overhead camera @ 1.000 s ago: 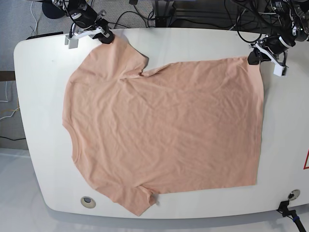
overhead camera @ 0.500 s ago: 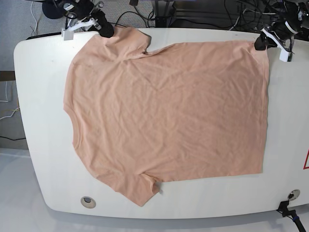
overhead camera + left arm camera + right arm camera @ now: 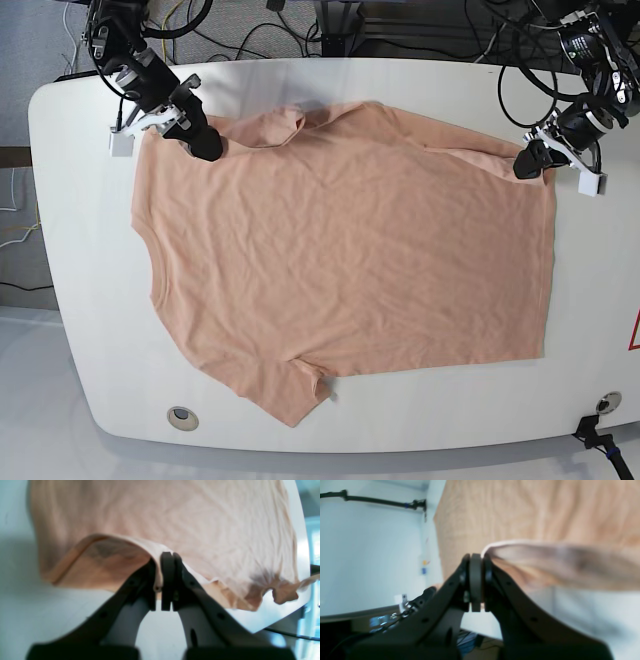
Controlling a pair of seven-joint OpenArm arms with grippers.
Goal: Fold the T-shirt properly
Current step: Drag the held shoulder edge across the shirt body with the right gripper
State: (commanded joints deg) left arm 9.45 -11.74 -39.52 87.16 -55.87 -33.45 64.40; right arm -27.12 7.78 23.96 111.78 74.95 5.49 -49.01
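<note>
T-shirt (image 3: 345,260), peach, short-sleeved, spread across the white bench (image 3: 70,250), far edge lifted and turned toward the near side. Left end effector (image 3: 528,160) pinches the far hem corner (image 3: 156,552); right end effector (image 3: 205,145) pinches the fabric at the far sleeve (image 3: 545,562).

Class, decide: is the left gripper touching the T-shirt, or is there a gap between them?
Touching. In the left wrist view the left gripper has its jaws closed on a raised fold of the T-shirt edge, the cloth pinched between them.
</note>
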